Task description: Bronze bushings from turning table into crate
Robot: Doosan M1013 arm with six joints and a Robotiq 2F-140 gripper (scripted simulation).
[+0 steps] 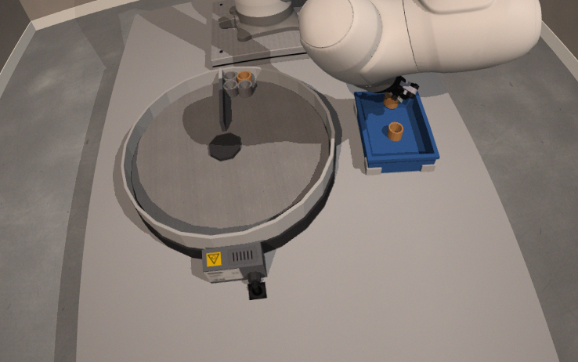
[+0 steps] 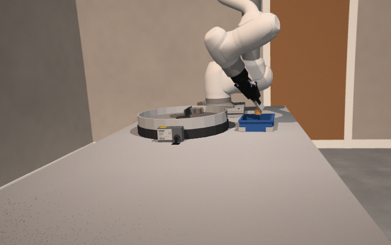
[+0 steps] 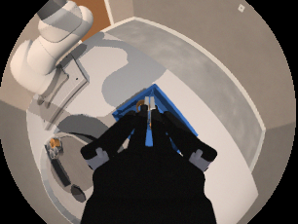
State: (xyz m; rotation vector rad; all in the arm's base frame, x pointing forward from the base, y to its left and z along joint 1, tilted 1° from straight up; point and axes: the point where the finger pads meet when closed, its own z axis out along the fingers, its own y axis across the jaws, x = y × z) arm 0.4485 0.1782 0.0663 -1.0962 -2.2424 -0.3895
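My gripper (image 1: 395,96) is shut on a bronze bushing (image 1: 390,101) and holds it over the far end of the blue crate (image 1: 403,132), just above its rim in the side view (image 2: 257,111). A second bronze bushing (image 1: 395,131) stands inside the crate near its middle. On the turning table (image 1: 228,153), one bronze bushing (image 1: 243,77) stands at the far rim in a tight cluster with three steel bushings (image 1: 236,86), next to a dark divider bar (image 1: 225,102). In the wrist view my fingers point at the crate.
The turning table has a raised pale rim and a grey control box (image 1: 233,264) at its front. The arm's base plate (image 1: 255,38) lies behind the table. My large white arm link (image 1: 409,38) hangs over the crate's far side.
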